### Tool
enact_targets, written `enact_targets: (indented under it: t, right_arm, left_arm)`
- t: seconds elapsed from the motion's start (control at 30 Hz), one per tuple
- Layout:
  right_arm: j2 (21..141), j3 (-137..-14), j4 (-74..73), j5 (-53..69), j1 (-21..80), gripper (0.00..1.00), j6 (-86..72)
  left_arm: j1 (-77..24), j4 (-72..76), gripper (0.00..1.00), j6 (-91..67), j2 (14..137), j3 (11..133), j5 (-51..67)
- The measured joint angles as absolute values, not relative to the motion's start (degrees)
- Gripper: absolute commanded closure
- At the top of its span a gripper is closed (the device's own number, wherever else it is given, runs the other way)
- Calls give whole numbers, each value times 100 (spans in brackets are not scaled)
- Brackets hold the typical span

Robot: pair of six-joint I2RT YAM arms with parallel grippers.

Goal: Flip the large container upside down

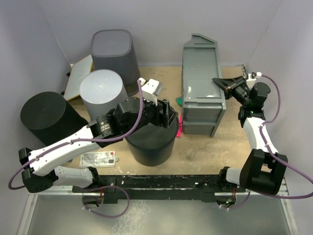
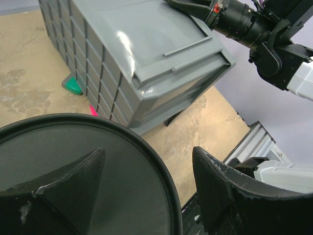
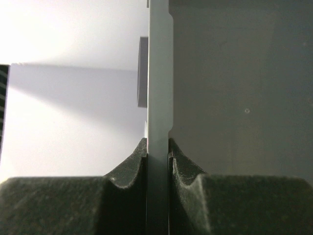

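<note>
Surface (image 1: 205,152): tan, walled on three sides, arms mounted at the near edge.

Large container (image 1: 200,83): grey, rectangular, stands right of centre, its long axis running from near to far. Ribbed side walls and a flat panelled face on top. Cannot tell whether that face is a lid or the base.

Black bucket (image 1: 151,142): round, at centre near the front, just left of the container's near corner and not touching it.

Black cylinder (image 1: 46,115): at the left wall.

Dark grey bin (image 1: 112,49): at the back left, with a light grey cylinder (image 1: 100,88) in front of it and a flat pale board (image 1: 80,76) beside them.

Left arm (image 1: 73,144): reaches in over the black bucket. The left jaws are spread wide and grip nothing. One finger (image 2: 73,186) is above the bucket's top face and the other (image 2: 225,191) is beyond its rim.

Right arm (image 1: 254,129): comes in from the right side. The right jaws are clamped on a thin grey edge of the large container, with both fingers (image 3: 127,181) pressed against it.

Small items: a green piece (image 2: 73,85) and a pink piece (image 2: 93,110) lie at the container's left foot. A printed card (image 1: 100,158) lies near the front left.
</note>
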State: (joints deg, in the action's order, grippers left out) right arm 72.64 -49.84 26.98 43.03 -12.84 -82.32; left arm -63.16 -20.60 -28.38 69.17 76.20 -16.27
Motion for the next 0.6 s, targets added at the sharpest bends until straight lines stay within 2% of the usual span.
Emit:
enact_targets:
  t: [0.1, 0.4, 0.5, 0.6]
  right_arm:
    - [7284, -4685, 3048, 4434, -1684, 99, -8488]
    - [7314, -4469, 3114, 4803, -2543, 43, -8252]
    - [7360, -4718, 2416, 4788, -2628, 30, -7653]
    - [7389, -5140, 1636, 4698, -2635, 23, -7008]
  left_arm:
    - [-6316, -2047, 31, -2840, 6945, 7599, -1623]
    - [-6316, -2016, 31, -2840, 6976, 7599, -1559]
    - [-6316, -1979, 31, -2840, 6984, 7559, -1535]
    - [-6316, -1933, 31, -2842, 6997, 7489, -1518]
